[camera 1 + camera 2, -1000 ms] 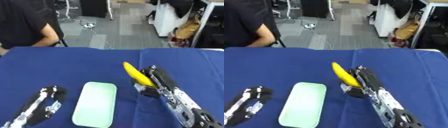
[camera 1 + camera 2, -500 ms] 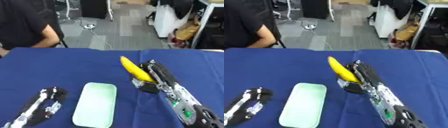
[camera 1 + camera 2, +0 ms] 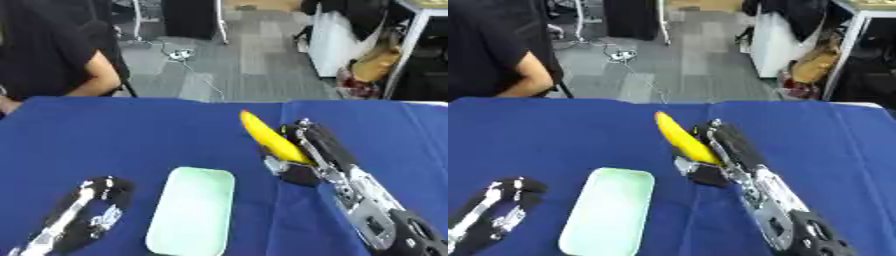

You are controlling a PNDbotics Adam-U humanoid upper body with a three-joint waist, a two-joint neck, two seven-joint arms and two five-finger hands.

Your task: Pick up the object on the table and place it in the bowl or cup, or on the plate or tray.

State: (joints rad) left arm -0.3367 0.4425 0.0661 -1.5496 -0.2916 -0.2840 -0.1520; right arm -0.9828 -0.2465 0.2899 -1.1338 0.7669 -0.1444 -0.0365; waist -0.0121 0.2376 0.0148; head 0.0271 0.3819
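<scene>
Banana (image 3: 269,138) is in the robot's right hand (image 3: 302,157), with the fingers curled round its lower half and the yellow tip poking up and away toward the far edge of the bench (image 3: 105,130). It looks lifted a little off the blue cloth, though this is hard to tell for sure from above.

A second ago the banana and the right hand were in nearly the same spot, near the middle of the bench. The hand has risen a little since then, but the carrying has not really begun.

The pale green tray (image 3: 192,210) lies flat near the front edge of the bench, just to the left of the right hand. It has nothing on it yet. The banana is close to the tray but not over it.

The left hand (image 3: 87,220) rests near the front left corner of the bench, fingers relaxed and holding nothing.

Next, the right hand probably needs to swing the banana left over the tray and lower it there.
</scene>
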